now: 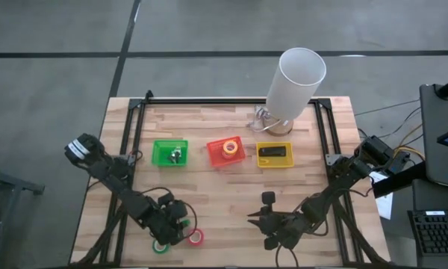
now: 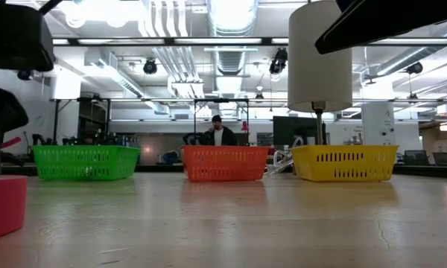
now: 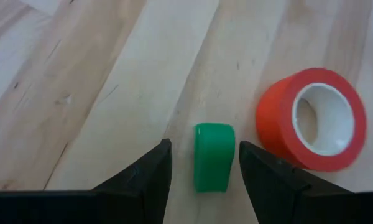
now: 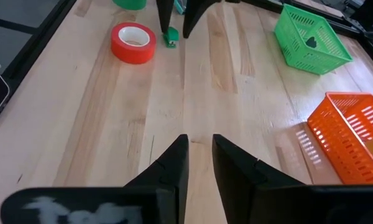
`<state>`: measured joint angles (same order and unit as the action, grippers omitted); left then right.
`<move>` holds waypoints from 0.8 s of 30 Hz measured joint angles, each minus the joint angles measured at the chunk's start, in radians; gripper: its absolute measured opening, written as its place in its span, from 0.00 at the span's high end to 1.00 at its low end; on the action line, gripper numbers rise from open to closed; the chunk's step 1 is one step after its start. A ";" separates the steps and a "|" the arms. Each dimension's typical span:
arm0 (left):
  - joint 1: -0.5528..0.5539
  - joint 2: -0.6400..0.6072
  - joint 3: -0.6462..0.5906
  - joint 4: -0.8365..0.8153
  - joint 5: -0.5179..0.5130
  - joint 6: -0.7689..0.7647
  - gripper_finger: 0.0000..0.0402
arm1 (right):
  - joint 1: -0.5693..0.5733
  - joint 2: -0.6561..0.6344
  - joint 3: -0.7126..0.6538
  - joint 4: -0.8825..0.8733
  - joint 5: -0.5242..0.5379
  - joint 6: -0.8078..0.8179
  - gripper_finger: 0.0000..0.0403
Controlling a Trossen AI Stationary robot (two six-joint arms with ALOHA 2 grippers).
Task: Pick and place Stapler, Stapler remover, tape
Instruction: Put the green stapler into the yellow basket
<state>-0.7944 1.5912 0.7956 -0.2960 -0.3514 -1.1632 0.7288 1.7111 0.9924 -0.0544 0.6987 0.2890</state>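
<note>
My left gripper (image 3: 202, 149) is open, low over the table's near left. Its fingers stand on either side of a small green object (image 3: 214, 155) that rests on the wood, with a gap at each side. A red tape roll (image 3: 314, 118) lies flat beside it, and a green roll (image 1: 160, 245) lies nearer the edge. My right gripper (image 4: 199, 146) hovers over the near middle, slightly open and holding nothing. The dark stapler (image 1: 275, 152) lies in the yellow bin (image 1: 290, 163). A tape roll with a yellow rim (image 1: 229, 147) sits in the red bin (image 1: 213, 158).
The green bin (image 1: 158, 161) holds a small item (image 1: 176, 155). A tall white cylinder (image 1: 297, 82) on a stand rises behind the bins, near the far edge. A black frame runs along the table's sides. Bare wood lies between the bins and the grippers. A person (image 2: 220, 134) stands far back.
</note>
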 joint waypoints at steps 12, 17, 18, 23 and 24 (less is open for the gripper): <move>0.003 0.085 0.005 0.018 -0.014 0.009 0.55 | 0.000 0.000 0.000 0.002 0.000 0.000 0.85; 0.005 0.066 0.009 0.013 -0.030 0.040 0.66 | 0.000 0.000 0.000 0.007 0.001 0.000 0.84; 0.006 0.063 0.009 0.013 -0.036 0.048 0.69 | -0.001 0.000 0.000 0.009 0.004 0.000 0.83; 0.015 0.053 0.009 0.019 -0.052 0.084 0.81 | 0.000 0.000 0.000 0.013 0.009 0.007 0.82; 0.018 0.052 0.009 0.020 -0.055 0.094 0.82 | 0.000 0.000 0.000 0.014 0.008 0.008 0.81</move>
<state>-0.7768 1.6432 0.8043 -0.2756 -0.4066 -1.0696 0.7284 1.7111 0.9920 -0.0404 0.7071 0.2970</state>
